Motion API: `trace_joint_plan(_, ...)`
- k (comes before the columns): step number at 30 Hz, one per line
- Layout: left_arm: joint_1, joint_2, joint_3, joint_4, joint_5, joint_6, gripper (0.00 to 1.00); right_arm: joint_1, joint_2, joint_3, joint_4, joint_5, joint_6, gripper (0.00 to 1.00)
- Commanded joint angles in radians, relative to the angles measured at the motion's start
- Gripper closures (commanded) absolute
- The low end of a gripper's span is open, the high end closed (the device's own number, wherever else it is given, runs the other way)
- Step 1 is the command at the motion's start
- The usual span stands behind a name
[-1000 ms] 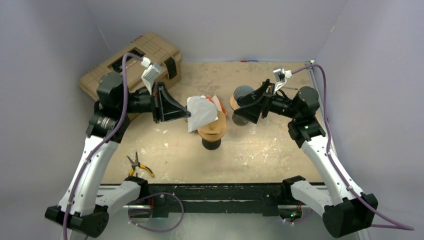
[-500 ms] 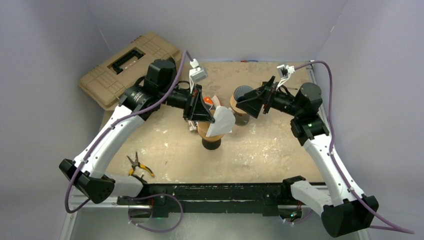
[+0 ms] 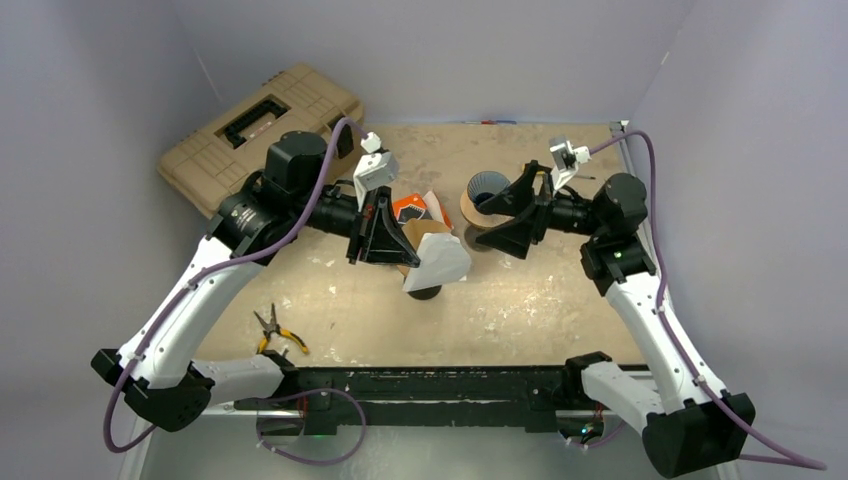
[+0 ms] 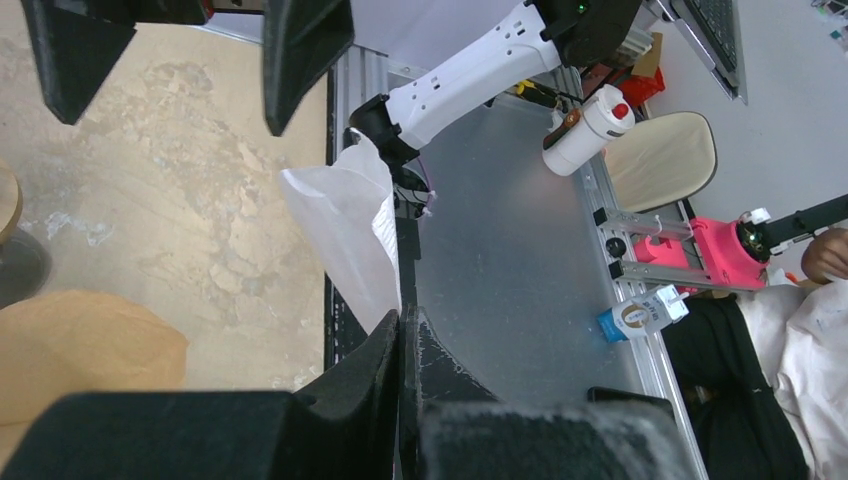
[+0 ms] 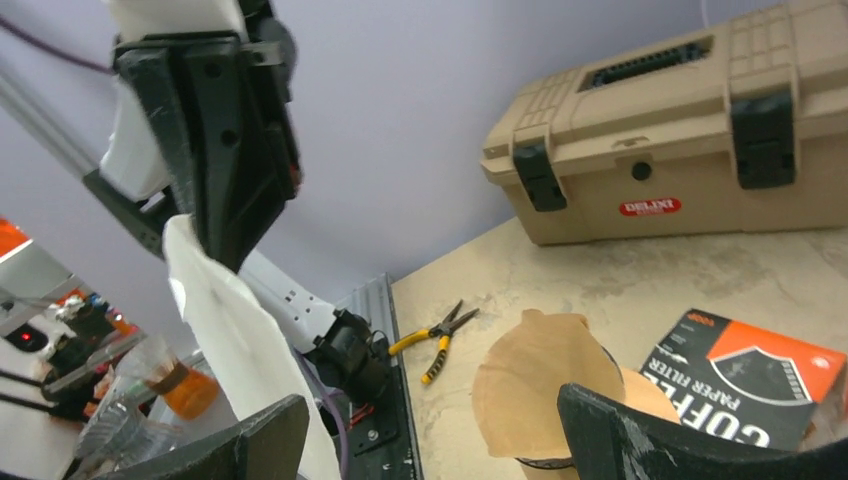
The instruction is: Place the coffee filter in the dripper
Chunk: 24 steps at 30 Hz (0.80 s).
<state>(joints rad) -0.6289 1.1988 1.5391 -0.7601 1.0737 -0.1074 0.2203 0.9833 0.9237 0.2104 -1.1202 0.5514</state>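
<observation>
Pinching the white paper coffee filter (image 3: 440, 262) by one edge, the shut left gripper (image 3: 405, 255) dangles it above mid-table, near the dark ribbed dripper (image 3: 487, 186), while the right gripper (image 3: 492, 228) gapes wide; light, limp and easily creased, the filter likely wants rim-only handling.

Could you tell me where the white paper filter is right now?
In the top view, the white filter hangs mid-table, pinched in the shut left gripper, just over the brown cone and left of the open right gripper.
</observation>
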Motion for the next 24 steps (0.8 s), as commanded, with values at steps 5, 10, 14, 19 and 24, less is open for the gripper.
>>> trace_joint_plan(5,-0.002,0.021,-0.056,0.089,0.048,0.008,1.0,0.009,-0.046,-0.058,0.12,-0.101,0.046,0.01)
trace_joint_plan(10,-0.002,0.021,-0.069,0.117,0.071,-0.001,1.0,0.01,-0.039,-0.058,0.108,-0.083,0.034,0.02)
trace_joint_plan(14,-0.002,0.008,-0.084,0.153,0.098,-0.015,1.0,0.016,-0.029,-0.059,0.107,-0.051,0.035,0.01)
trace_joint_plan(19,-0.003,-0.014,-0.126,0.246,0.098,-0.081,1.0,0.045,-0.015,-0.085,0.183,-0.047,0.091,0.02)
trace_joint_plan(24,-0.003,-0.014,-0.129,0.254,0.071,-0.094,1.0,0.08,-0.026,-0.086,0.193,-0.071,0.087,0.01)
